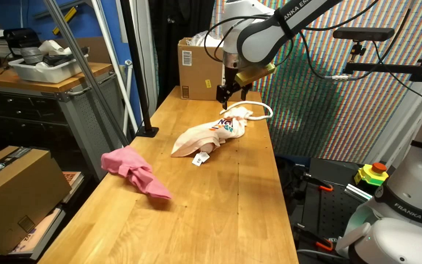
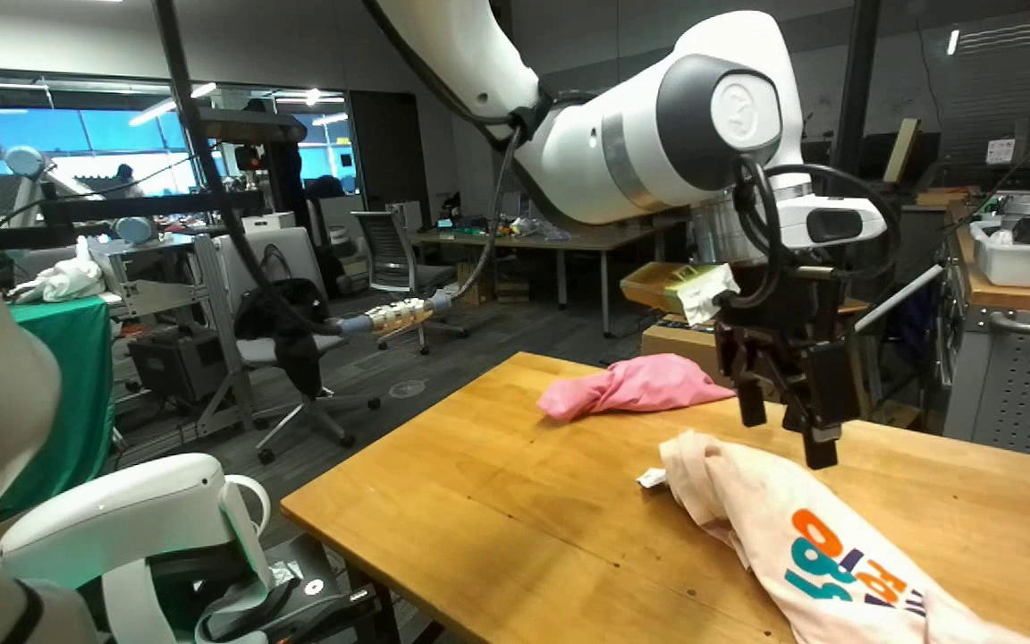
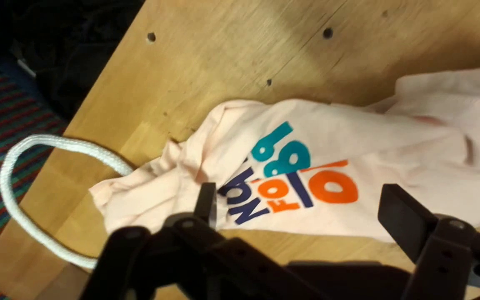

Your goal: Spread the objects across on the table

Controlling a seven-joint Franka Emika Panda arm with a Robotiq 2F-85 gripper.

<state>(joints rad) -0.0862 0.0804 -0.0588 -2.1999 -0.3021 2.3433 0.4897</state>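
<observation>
Pale peach cloth (image 3: 348, 137), printed with teal, orange and navy lettering, lying in loose folds on the light wooden tabletop (image 1: 211, 227); from its gathered end emerges a white cord (image 3: 6, 179), whose loop extends past the tabletop's edge in the wrist view; near its opposite end, a small white label (image 1: 200, 158) is visible on the wood; Robotiq gripper (image 3: 300, 200) located above this cloth, its two fingers (image 3: 404, 221) standing well apart, with the fabric below them; pink cloth (image 2: 640, 385), bunched lengthwise, well separated from the pale peach cloth, one end reaching past the edge of the tabletop in an exterior view; a brown cardboard box (image 1: 196, 80) stands at the tabletop's far end, whitish plastic (image 1: 203, 38) showing at its opening; a black post (image 1: 137, 73) has its base near the tabletop's long edge; beyond, a workbench (image 1: 64, 85) bears a white plastic bin (image 1: 55, 73); on the opposite side of the tabletop, a red emergency-stop button (image 1: 378, 168) sits near a white Franka casing (image 1: 412, 179).
</observation>
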